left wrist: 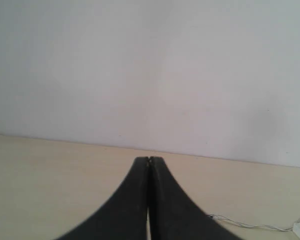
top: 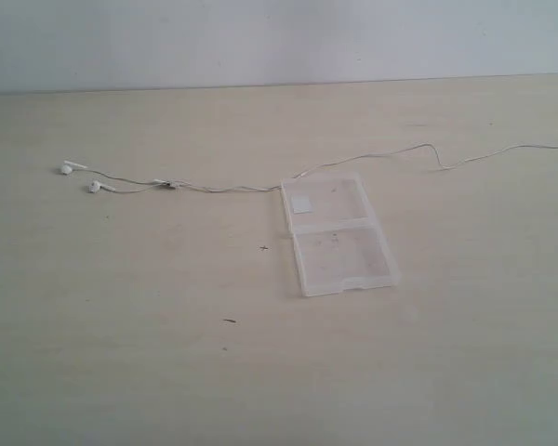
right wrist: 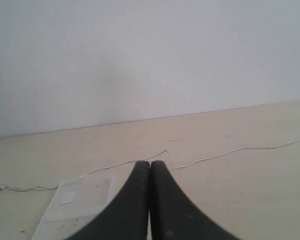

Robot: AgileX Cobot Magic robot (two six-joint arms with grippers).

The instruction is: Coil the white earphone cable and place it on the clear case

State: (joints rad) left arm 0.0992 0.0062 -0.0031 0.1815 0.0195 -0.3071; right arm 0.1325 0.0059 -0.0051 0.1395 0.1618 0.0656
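Two earbuds [top: 67,168] lie at the left of the table [top: 121,353]. From them the white earphone cable [top: 232,190] runs uncoiled to the right, passing just beside the far corner of the clear case [top: 353,255] and on to the right edge. The case lies open and flat near the middle. The left gripper [left wrist: 149,161] and the right gripper [right wrist: 150,163] each hang above the table, jaws pressed together tip to tip, gripping nothing.
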